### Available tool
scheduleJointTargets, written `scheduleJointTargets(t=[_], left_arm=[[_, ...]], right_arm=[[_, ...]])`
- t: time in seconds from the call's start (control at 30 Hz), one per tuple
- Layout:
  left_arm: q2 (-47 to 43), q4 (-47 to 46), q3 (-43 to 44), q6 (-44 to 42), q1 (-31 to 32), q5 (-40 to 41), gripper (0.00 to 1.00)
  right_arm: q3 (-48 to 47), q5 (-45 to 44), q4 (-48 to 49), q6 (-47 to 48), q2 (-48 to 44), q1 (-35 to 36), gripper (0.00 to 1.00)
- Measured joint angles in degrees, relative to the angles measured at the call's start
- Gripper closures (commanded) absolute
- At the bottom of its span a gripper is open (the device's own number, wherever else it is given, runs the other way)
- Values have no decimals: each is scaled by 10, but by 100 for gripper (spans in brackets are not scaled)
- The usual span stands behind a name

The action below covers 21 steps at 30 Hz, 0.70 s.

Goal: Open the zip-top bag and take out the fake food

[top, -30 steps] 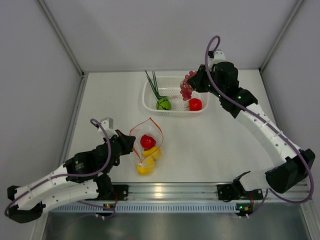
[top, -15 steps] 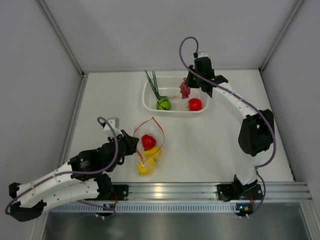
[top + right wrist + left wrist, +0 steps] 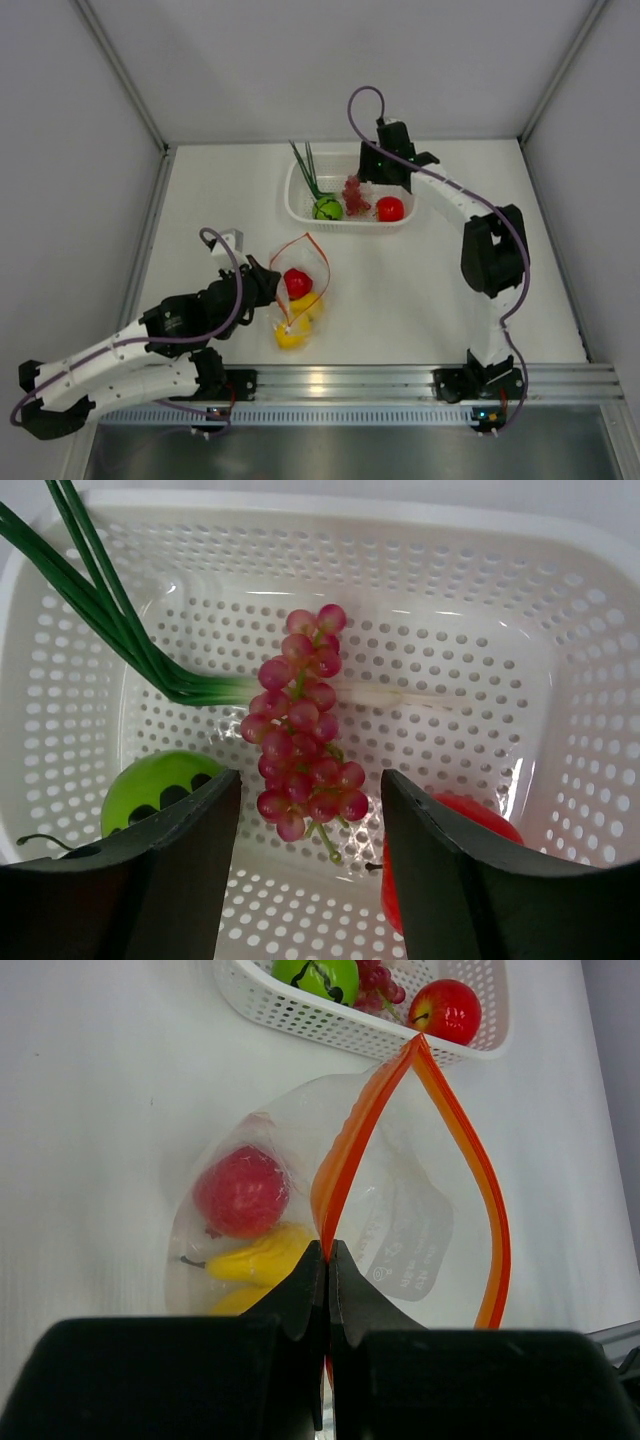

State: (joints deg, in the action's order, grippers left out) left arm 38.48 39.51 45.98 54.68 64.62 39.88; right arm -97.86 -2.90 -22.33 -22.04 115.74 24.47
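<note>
- Bag first: is it open?
- Yes. The zip-top bag (image 3: 400, 1230) lies on the table (image 3: 200, 200) in front of the left arm. Its orange zip strip (image 3: 345, 1155) is spread into a wide loop, so the mouth gapes toward the basket. The left gripper (image 3: 328, 1258) is pinched tight on one side of that strip, near its middle, and props the mouth up.
- And the fake food?
- Partly out, as I read it. The white perforated basket (image 3: 300, 502) at the far side of the table holds the grapes (image 3: 300, 730), a green ball (image 3: 160, 785), a red apple (image 3: 390, 208) and the green stalks (image 3: 100, 600). The grapes lie on the basket floor across the pale end of the stalks.
- What is left inside?
- A red round fruit (image 3: 240, 1190) and two yellow pieces (image 3: 290, 335). One yellow piece sits just under the red one, touching it, and the other is nearer the closed bottom.
- The other arm?
- The right gripper (image 3: 308, 780) hangs over the basket with its fingers well apart, one on each side of the grape bunch. It grips nothing.
- So where does that put us?
- Past halfway, I'd say. The opening is done and four items are out, with three to go. The right arm would next have to cross to the bag mouth. The red fruit looks easiest, since it lies nearest the opening.
</note>
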Motion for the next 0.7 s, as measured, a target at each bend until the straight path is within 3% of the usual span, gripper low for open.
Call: scheduleJointTargets(t=[0.17,0.23,0.37,0.53,0.7], left_arm=[[17,0,12,1,0,0,100],[24,0,17,5,0,0,100],[39,0,26,12,0,0,100],[56,0,40,24,0,-1,100],[61,-1,43,41,0,-2,100]], right_arm=[[0,18,-17,5,-44,1,52],[9,36,-26,7,-87,5,60],[31,61,-54,16,-194,29,64],[114,76,-53,26,-345,149,70],[225,74,-36,-1,-430,269,76]])
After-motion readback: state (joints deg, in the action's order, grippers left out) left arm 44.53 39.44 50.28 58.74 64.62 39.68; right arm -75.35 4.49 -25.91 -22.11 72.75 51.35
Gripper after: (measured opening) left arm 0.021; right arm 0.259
